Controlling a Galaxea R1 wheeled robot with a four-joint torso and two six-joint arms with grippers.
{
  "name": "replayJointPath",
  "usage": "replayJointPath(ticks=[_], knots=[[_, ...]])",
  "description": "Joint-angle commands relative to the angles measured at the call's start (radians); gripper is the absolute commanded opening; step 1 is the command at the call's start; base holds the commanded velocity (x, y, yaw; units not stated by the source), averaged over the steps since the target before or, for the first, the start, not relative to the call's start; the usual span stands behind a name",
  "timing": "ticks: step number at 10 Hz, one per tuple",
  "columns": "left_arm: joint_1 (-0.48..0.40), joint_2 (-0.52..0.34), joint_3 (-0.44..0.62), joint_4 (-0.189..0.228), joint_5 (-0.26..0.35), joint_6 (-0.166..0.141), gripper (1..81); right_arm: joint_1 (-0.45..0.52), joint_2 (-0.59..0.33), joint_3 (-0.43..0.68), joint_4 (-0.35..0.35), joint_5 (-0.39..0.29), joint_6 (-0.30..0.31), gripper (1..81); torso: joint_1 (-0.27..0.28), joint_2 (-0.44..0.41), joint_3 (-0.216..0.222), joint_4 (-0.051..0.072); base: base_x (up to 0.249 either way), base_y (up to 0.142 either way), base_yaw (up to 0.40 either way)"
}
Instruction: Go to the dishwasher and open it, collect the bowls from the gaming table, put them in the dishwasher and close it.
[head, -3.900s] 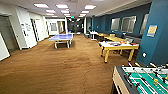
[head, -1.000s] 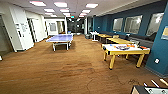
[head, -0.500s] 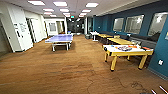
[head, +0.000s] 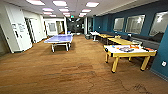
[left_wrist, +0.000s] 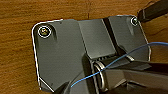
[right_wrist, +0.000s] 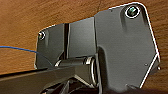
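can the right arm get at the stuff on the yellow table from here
Probably not. The yellow table stands well off to the right across bare wooden floor, and the right wrist view looks straight down at floor, so the robot would likely have to drive closer first.

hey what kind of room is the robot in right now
Probably a games or break room in an office building. A blue table-tennis table stands on the brown wood-look floor, a yellow-legged, white-topped game table sits at the right, and plain yellow tables line the dark blue wall with windows.
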Motion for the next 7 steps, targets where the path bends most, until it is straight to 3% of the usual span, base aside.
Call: replayJointPath(ticks=[1,7], knots=[[-0.048,-0.006,0.002,-0.004,0.052,0.004,81.1,0.052,0.001,0.003,0.01,-0.039,0.002,81.1,0.0,0.0,0.0,0.0,0.191,0.0,0.0],[-0.048,-0.005,0.002,-0.004,0.052,0.004,81.1,0.049,0.003,0.003,0.01,-0.039,0.002,81.1,0.0,0.0,0.0,0.0,0.191,0.0,0.0]])
